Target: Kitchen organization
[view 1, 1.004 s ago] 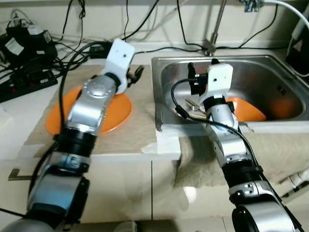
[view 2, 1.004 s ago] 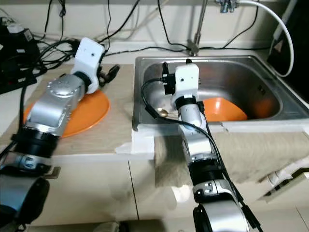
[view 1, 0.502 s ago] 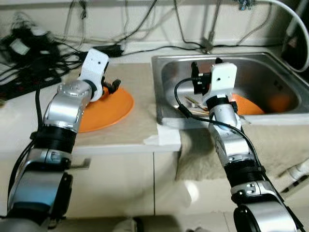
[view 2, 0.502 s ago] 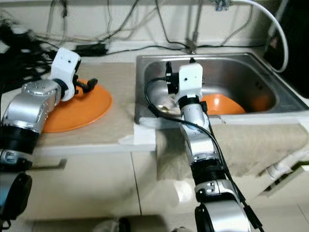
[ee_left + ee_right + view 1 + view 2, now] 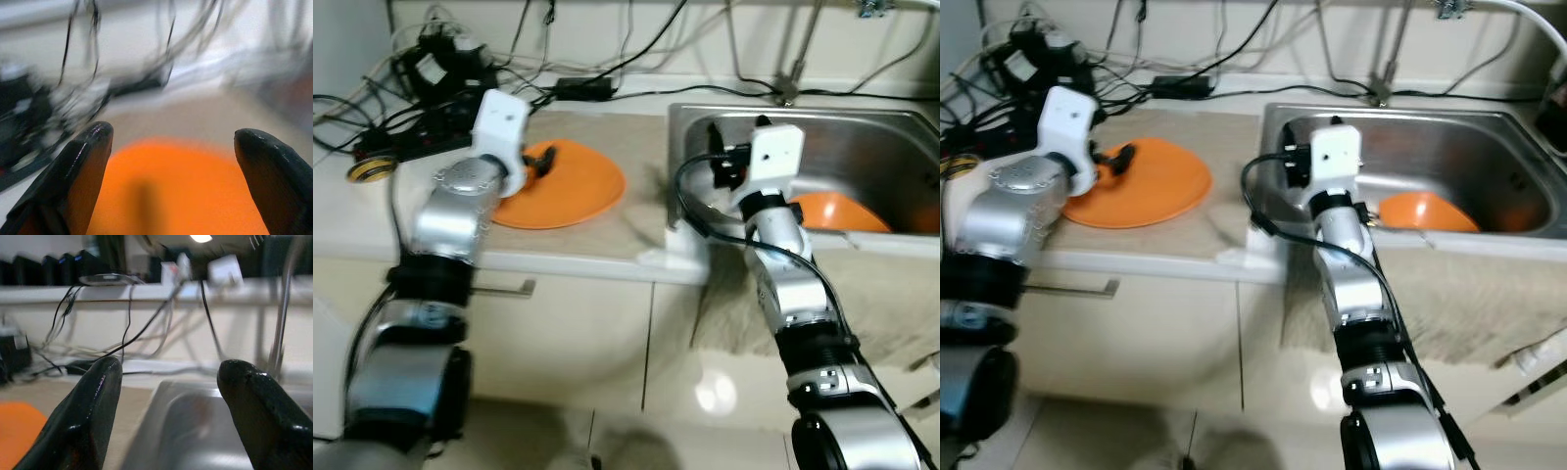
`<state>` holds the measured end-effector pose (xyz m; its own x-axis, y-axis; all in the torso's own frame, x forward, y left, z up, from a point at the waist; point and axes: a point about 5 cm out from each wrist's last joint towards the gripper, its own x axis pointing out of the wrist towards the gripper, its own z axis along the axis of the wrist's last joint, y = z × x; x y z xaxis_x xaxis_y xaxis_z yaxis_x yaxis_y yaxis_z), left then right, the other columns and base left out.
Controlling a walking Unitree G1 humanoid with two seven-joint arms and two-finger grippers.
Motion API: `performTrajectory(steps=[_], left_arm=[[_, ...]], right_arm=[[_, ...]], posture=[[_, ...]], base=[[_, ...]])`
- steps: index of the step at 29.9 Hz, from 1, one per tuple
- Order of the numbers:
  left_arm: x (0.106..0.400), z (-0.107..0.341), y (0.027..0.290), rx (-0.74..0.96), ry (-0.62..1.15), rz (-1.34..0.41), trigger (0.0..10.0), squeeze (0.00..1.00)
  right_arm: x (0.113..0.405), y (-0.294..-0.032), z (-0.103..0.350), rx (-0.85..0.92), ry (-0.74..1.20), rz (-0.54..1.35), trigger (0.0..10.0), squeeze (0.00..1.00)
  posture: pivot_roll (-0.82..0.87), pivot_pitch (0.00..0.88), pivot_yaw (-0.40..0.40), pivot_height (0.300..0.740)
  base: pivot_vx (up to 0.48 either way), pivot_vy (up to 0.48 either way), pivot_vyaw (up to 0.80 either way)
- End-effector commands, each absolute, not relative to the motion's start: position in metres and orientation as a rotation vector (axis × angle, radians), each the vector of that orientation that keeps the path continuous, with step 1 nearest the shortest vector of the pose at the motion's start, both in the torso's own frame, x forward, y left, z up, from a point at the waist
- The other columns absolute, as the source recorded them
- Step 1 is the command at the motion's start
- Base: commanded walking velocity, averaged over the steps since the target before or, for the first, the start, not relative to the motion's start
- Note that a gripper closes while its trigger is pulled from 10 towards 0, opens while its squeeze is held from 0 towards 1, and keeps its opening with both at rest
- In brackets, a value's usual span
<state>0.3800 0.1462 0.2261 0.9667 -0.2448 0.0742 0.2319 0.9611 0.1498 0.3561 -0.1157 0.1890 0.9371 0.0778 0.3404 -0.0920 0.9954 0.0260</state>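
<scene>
An orange plate lies on the cloth-covered counter to the left of the sink; it also fills the space between the fingers in the left wrist view as the orange plate. My left gripper hovers low over the plate's left part, open and holding nothing, as the left gripper shows. An orange bowl rests inside the steel sink. My right gripper hangs open over the sink's left side; the right gripper has nothing between its fingers.
Black cables and a power strip crowd the counter's back left, with a tape roll near its edge. The tap's stem rises behind the sink. A beige towel hangs over the counter front on the right.
The camera has pulled back and shifted, so the scene sits further right. My left gripper has drawn back across the plate, from its right edge to its left part. The right arm has shifted a little left.
</scene>
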Motion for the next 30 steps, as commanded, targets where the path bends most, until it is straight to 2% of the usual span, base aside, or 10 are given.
performTrajectory(steps=[1, 7, 14, 19, 26, 30], left_arm=[[0.371, 0.234, 0.127, 0.074, -0.212, -0.256, 10.0, 0.00], [0.363, 0.215, 0.110, 0.034, -0.235, -0.259, 10.0, 0.00], [0.357, 0.167, 0.139, 0.073, -0.121, -0.181, 10.0, 0.00], [0.346, 0.149, 0.145, 0.084, -0.069, -0.188, 10.0, 0.00], [0.345, 0.147, 0.126, 0.085, -0.077, -0.244, 10.0, 0.00], [0.349, 0.159, 0.114, 0.076, -0.118, -0.276, 10.0, 0.00]], right_arm=[[0.358, -0.125, 0.189, 0.165, -0.323, 0.036, 10.0, 0.00], [0.357, -0.136, 0.179, 0.086, -0.307, 0.020, 10.0, 0.00], [0.347, -0.146, 0.157, 0.014, -0.307, -0.022, 10.0, 0.00], [0.336, -0.143, 0.152, -0.009, -0.313, -0.018, 10.0, 0.00], [0.331, -0.146, 0.153, -0.055, -0.336, -0.012, 10.0, 0.00], [0.331, -0.144, 0.159, -0.072, -0.363, -0.011, 10.0, 0.00]], posture=[[0.04, 0.000, 0.052, 0.740], [0.03, 0.000, 0.050, 0.740], [0.00, 0.000, 0.056, 0.740], [-0.03, 0.000, 0.071, 0.740], [-0.06, 0.000, 0.071, 0.740], [-0.06, 0.000, 0.065, 0.740]], base=[[0.000, 0.000, 0.00], [0.000, 0.000, 0.00], [0.000, 0.000, 0.00], [0.000, 0.000, 0.00], [0.000, 0.000, 0.00], [0.396, 0.000, 0.00]])
